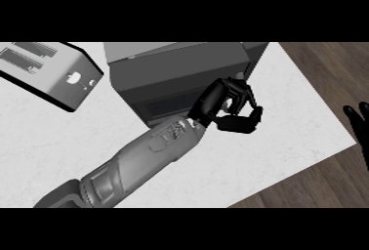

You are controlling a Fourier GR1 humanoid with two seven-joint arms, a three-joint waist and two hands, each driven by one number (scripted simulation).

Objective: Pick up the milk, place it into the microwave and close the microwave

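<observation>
My left hand (231, 105) has its fingers curled, holding nothing visible, against the shut microwave (180, 73); my right hand (358, 124) rests open.

The left hand (229, 105) and its grey forearm (137, 161) are covering the lower right part of the microwave (180, 73), so the state of its door is not discernible. The milk is not showing; the curled fingers are not enclosing it. The toaster (51, 73) is being cut off at the left edge, and the right hand (358, 128) at the right edge.
</observation>
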